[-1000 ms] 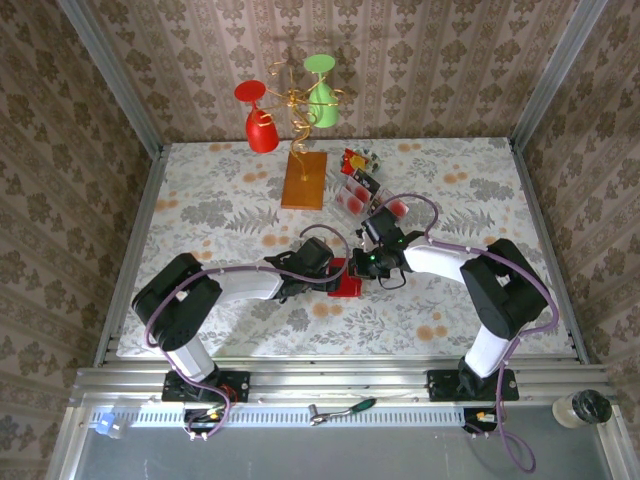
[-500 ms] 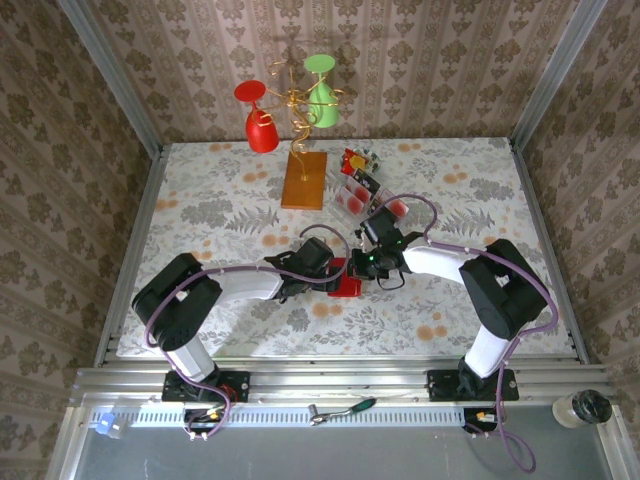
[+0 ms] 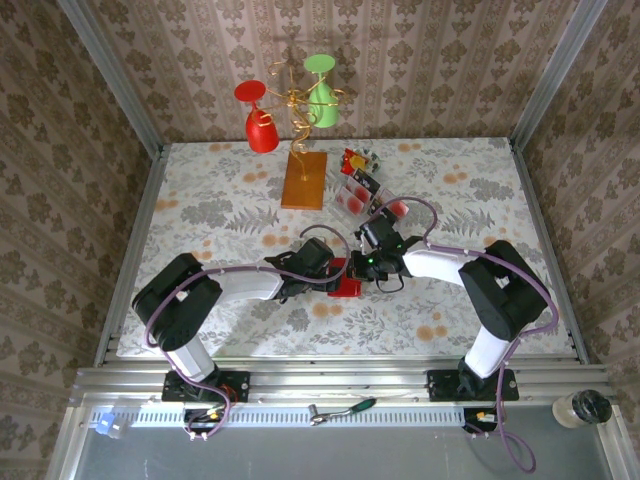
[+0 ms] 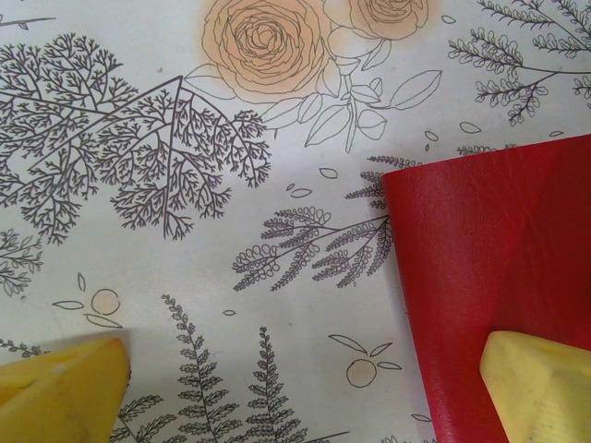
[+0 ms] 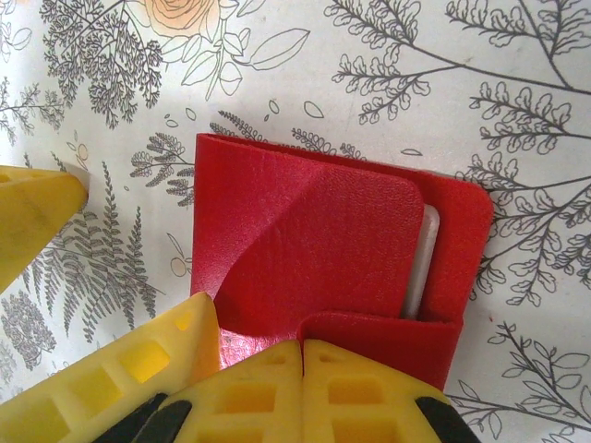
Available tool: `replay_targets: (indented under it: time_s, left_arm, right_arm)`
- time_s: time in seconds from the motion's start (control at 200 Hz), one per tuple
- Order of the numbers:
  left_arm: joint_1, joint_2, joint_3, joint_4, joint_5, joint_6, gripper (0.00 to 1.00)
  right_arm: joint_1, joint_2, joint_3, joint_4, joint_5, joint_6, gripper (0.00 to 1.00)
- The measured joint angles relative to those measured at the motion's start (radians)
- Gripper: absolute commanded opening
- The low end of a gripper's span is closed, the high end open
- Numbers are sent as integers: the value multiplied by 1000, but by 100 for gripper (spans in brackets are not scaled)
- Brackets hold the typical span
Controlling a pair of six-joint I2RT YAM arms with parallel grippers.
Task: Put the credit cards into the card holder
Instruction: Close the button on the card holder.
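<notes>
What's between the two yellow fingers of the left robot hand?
In the left wrist view, just flowery tablecloth and an edge of the red card holder, which one finger rests on.

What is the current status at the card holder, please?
Left gripper open, one finger on card holder. Right gripper nearly closed, on the holder's edge. One card's white edge shows in the pocket. Remaining credit cards behind; nothing in between.

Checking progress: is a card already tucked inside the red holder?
Yes, a white card edge shows under the holder's flap in the right wrist view.

You see card holder (image 3: 347, 287) at table (image 3: 229, 340) centre, between both grippers; loose credit cards (image 3: 357, 190) at one o'clock behind it; wooden slab (image 3: 304, 180) at eleven.
</notes>
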Motion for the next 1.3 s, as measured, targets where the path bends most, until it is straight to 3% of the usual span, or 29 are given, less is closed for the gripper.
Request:
replay_targets:
  time_s: [0.565, 0.985, 1.3]
  left_arm:
    - [0, -2, -1, 0, 0, 0, 100]
    - [-1, -11, -23, 31, 0, -3, 100]
    - [-1, -13, -27, 37, 0, -3, 100]
  right_arm:
    - [-11, 49, 69, -96, -14, 11, 0]
    - [17, 43, 74, -116, 75, 42, 0]
    - [19, 6, -10, -7, 81, 93, 0]
